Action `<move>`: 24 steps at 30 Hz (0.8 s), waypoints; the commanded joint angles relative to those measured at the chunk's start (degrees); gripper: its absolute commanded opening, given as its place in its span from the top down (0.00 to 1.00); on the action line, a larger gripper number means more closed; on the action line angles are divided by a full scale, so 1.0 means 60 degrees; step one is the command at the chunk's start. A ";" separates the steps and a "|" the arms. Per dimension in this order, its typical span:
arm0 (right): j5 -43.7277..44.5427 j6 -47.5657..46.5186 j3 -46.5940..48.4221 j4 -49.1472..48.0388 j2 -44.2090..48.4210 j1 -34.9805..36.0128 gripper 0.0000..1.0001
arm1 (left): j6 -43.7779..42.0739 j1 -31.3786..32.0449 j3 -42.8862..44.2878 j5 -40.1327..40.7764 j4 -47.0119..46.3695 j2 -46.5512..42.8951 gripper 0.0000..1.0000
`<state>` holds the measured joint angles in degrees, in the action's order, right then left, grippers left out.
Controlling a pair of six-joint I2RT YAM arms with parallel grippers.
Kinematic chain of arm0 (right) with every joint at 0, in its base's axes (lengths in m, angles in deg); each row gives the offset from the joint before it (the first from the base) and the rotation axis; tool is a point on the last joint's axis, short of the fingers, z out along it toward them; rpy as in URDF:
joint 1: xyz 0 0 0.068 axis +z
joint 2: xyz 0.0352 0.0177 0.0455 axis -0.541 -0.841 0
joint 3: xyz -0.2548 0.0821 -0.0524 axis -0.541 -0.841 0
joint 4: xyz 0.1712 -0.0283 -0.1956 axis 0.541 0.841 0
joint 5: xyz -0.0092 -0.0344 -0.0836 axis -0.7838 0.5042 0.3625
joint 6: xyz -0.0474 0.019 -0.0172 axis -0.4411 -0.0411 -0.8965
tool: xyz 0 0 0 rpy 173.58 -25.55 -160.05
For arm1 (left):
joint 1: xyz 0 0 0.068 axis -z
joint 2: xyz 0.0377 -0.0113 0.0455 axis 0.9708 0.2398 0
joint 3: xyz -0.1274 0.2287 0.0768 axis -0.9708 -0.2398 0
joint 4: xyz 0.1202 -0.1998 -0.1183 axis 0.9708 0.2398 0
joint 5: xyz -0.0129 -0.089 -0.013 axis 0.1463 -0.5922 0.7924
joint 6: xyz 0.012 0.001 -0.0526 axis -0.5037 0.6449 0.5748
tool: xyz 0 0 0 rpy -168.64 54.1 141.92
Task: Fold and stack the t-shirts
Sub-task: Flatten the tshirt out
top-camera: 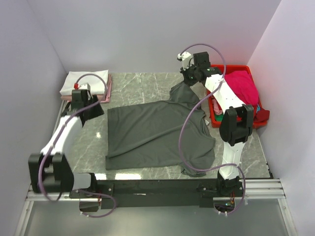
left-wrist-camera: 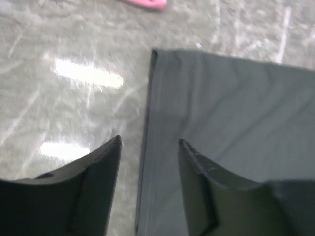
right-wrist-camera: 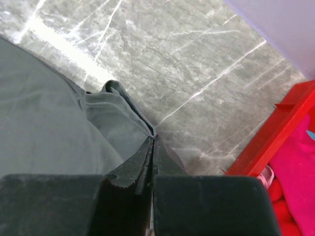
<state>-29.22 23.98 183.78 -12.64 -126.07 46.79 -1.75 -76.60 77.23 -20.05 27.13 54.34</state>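
The right gripper (right-wrist-camera: 152, 142) has its two fingers pressed together, with a fold of the dark grey t-shirt (right-wrist-camera: 44, 118) pinched between them. The caught cloth is a stitched edge at the shirt's far right corner, and it rises in a small peak to the fingertips. From this grip the rest of the shirt runs away to the gripper's left and back toward the arm bases. On the gripper's other side, close by, is the rim of the red crate (right-wrist-camera: 275, 132), with a magenta t-shirt (right-wrist-camera: 300, 162) heaped inside it.

The left gripper (left-wrist-camera: 150, 142) has its fingers apart and grips nothing. The grey shirt's straight side edge passes between them: one finger hangs over the cloth, the other over the bare marble table (left-wrist-camera: 59, 118). Neither finger touches the surface.

In the overhead view the grey t-shirt (top-camera: 152, 132) lies spread across the middle of the table (top-camera: 142, 83), flat except for the lifted corner at the right gripper (top-camera: 189, 78). The left gripper (top-camera: 101, 109) sits at the shirt's far left corner. Just beyond it, in the far left corner of the table, a folded white t-shirt (top-camera: 83, 81) rests on a pale pink t-shirt (top-camera: 109, 86).
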 commanded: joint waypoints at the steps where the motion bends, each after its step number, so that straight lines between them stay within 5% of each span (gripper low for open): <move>1: -0.0526 0.0266 -0.0082 -0.0660 0.0365 -0.0099 1.00 | 0.0094 -0.0200 0.1398 -0.0354 -0.0476 0.1595 0.48; 10: -0.1126 0.0354 -0.0170 -0.0675 0.0322 -0.0245 1.00 | -0.0229 -0.0698 0.3379 -0.2096 -0.0608 0.5569 0.55; 24: -0.1522 0.0398 -0.0112 -0.0573 0.0132 -0.0495 1.00 | -0.0082 -0.0698 0.4171 -0.2478 -0.0578 0.7330 0.54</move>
<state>-36.91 25.66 182.31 -14.48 -126.04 44.63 -2.03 -80.81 100.79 -33.14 24.42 96.54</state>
